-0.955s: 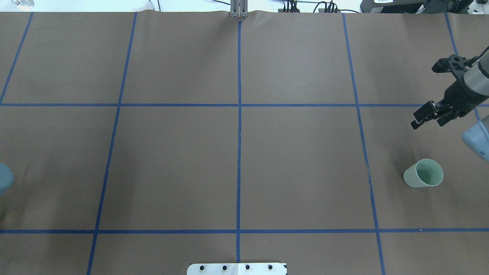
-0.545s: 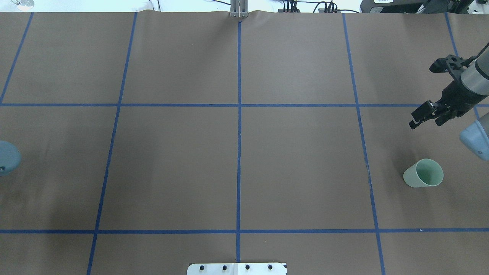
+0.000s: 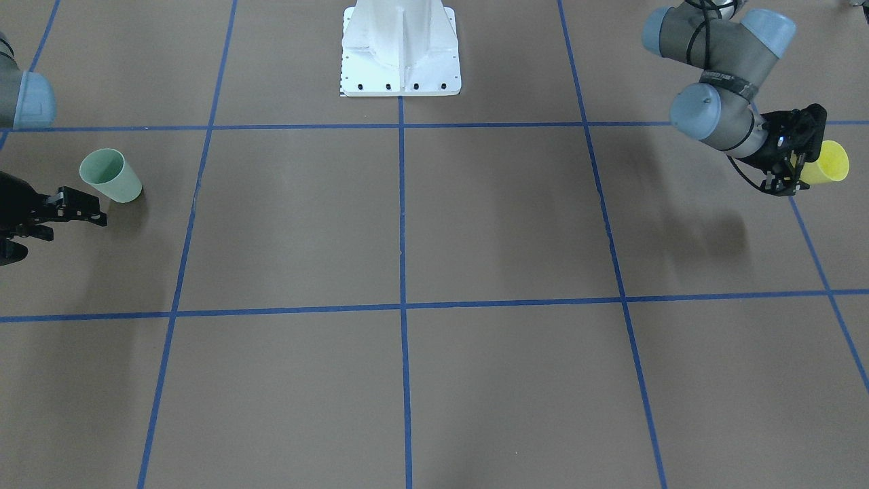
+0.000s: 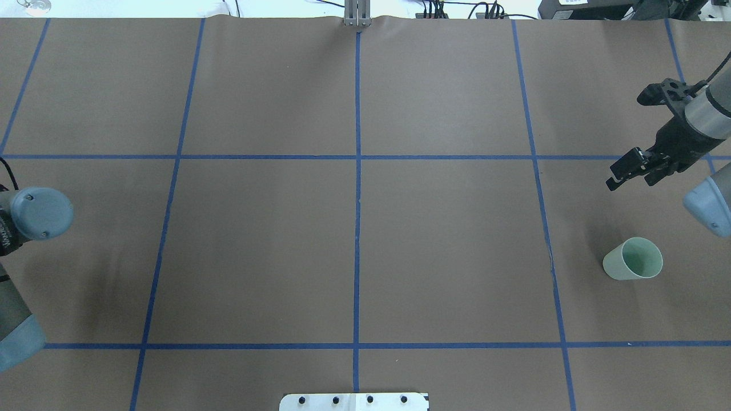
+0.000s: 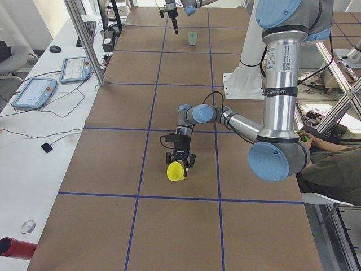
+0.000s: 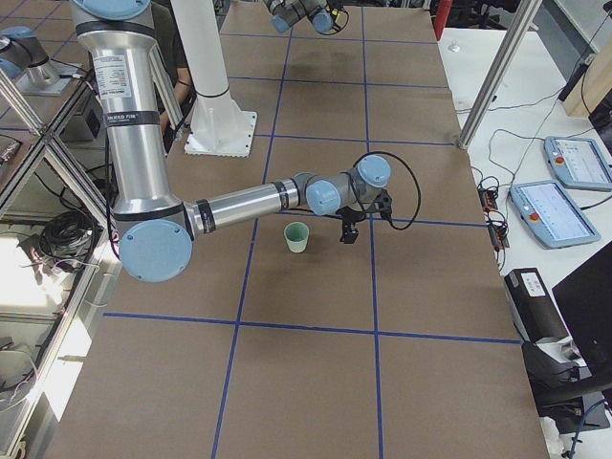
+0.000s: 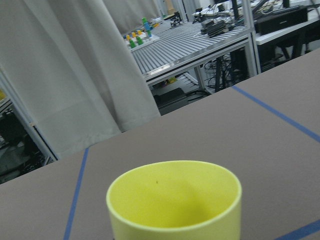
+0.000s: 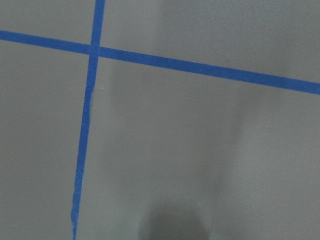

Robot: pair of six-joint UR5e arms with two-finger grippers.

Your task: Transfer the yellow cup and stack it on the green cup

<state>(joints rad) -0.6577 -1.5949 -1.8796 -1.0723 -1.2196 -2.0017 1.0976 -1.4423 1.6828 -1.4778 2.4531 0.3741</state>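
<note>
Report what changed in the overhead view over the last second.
The left arm swung farther in from that view's left edge. The right gripper crept toward the table's middle and slightly away from the robot. The green cup stayed upright in place.

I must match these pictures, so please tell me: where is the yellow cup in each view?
Front-facing: yellow cup at far right, upper part.
Overhead: not in it.
Exterior left: cup just below centre.
Exterior right: not seen.
Left wrist: cup at bottom centre.
Right wrist: not in it.
Landmark: green cup, at the table's opposite end.
</note>
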